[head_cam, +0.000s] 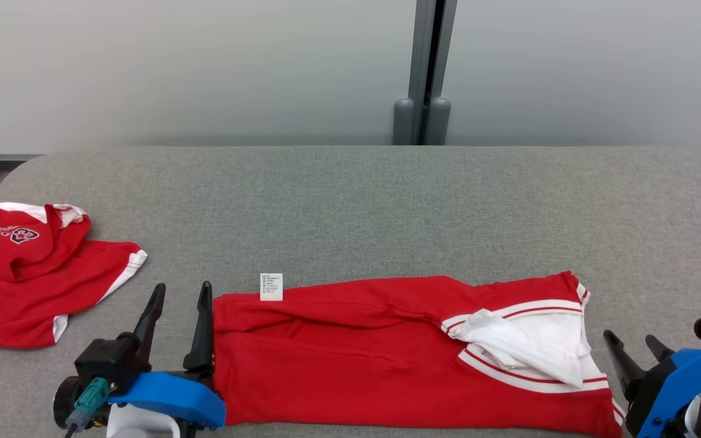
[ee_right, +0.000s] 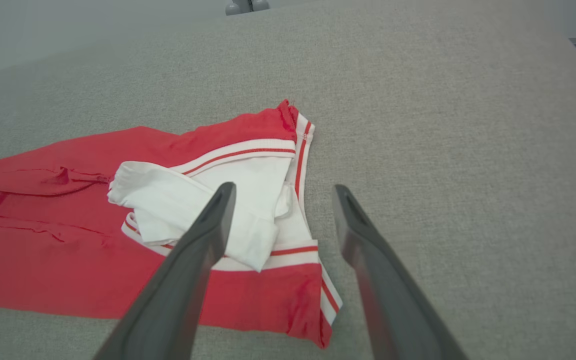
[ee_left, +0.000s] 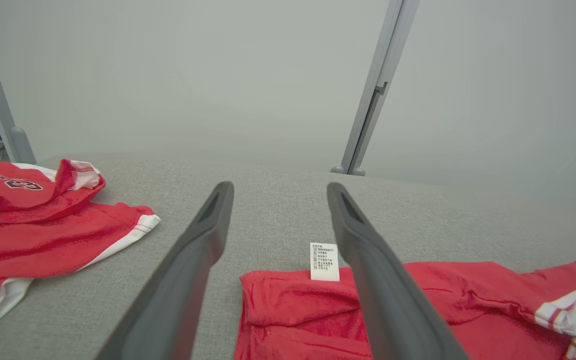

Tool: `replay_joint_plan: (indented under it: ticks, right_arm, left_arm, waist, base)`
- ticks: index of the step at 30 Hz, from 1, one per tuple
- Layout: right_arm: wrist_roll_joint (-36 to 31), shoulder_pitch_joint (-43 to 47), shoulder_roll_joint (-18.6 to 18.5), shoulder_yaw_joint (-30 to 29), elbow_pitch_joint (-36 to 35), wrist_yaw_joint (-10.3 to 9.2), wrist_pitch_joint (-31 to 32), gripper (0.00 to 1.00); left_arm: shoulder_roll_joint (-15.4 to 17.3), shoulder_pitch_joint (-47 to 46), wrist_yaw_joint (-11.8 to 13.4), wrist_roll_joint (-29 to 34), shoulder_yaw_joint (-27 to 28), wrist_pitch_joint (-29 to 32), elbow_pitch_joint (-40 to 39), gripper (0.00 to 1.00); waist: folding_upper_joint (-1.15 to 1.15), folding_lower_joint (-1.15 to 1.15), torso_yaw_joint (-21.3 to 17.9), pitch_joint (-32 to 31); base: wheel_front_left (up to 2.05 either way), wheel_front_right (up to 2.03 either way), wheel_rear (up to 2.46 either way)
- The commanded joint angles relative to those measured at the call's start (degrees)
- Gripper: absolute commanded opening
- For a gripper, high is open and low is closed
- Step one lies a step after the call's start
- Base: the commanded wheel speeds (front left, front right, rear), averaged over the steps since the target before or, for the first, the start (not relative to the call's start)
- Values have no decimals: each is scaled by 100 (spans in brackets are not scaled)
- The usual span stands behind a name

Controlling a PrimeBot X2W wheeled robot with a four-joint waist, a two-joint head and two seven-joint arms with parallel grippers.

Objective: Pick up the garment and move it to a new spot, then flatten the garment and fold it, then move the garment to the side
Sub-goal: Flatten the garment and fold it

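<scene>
A red garment [head_cam: 356, 359] with white striped trim lies folded lengthwise across the near part of the grey table [head_cam: 350, 207], a white care label [head_cam: 271, 286] at its far left corner. My left gripper [head_cam: 180, 292] stands open just off the garment's left edge, empty; the left wrist view has the garment [ee_left: 298, 310] and label [ee_left: 324, 261] between and under its fingers. My right gripper [head_cam: 630, 344] stands open beside the garment's right end, empty. In the right wrist view the garment [ee_right: 68, 235] shows a bunched white sleeve [ee_right: 178, 200].
A second red garment [head_cam: 28, 274] with white trim and printed lettering lies crumpled at the table's left edge, seen again in the left wrist view [ee_left: 28, 225]. Pale wall panels with a grey post [head_cam: 426, 73] stand behind the table.
</scene>
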Motion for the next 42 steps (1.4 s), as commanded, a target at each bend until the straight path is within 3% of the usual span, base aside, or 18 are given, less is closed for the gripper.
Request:
replay_joint_plan:
  ticks: [1, 14, 22, 32, 33, 34, 35, 42]
  right_arm:
    - [88, -131, -1, -60, 283, 3, -110, 100]
    - [-27, -1152, -3, -220, 2268, 3, -437, 100]
    - [-636, -1837, -3, -259, 3453, 3, -826, 100]
    - [-903, -1947, 11, -298, 4478, 1, -1006, 100]
    - [-838, -1951, 14, -242, 4566, 2, -1024, 65]
    - [-801, -1956, 32, -172, 4625, 2, -1068, 24]
    - [-761, -1973, 41, -104, 4685, 3, -1104, 0]
    - [-1000, -2085, -27, -394, 4179, -3, -1580, 0]
  left_arm:
    - [-15, 134, -45, 209, 147, -30, -13, 100]
    - [-283, 562, -177, 728, 795, -33, -6, 100]
    - [-404, 545, -226, 864, 985, -33, -104, 100]
    - [-464, 534, -347, 946, 1136, -34, -16, 100]
    - [-472, 532, -363, 951, 1148, -34, -12, 100]
    - [-482, 525, -378, 960, 1156, -34, -8, 100]
    - [-492, 516, -388, 974, 1166, -34, -3, 100]
    - [-525, 503, -407, 1025, 1215, -34, -26, 100]
  waist:
    - [1, 0, 16, -51]
    - [1, 0, 120, 11]
    - [1, 0, 261, 223]
    - [1, 0, 343, 275]
    - [1, 0, 341, 276]
    - [1, 0, 334, 278]
    - [1, 0, 325, 281]
    - [1, 0, 245, 262]
  base:
    - [0, 0, 0]
    - [0, 0, 0]
    - [0, 0, 0]
    - [0, 0, 0]
    - [0, 0, 0]
    - [0, 0, 0]
    - [0, 0, 0]
    - [0, 0, 0]
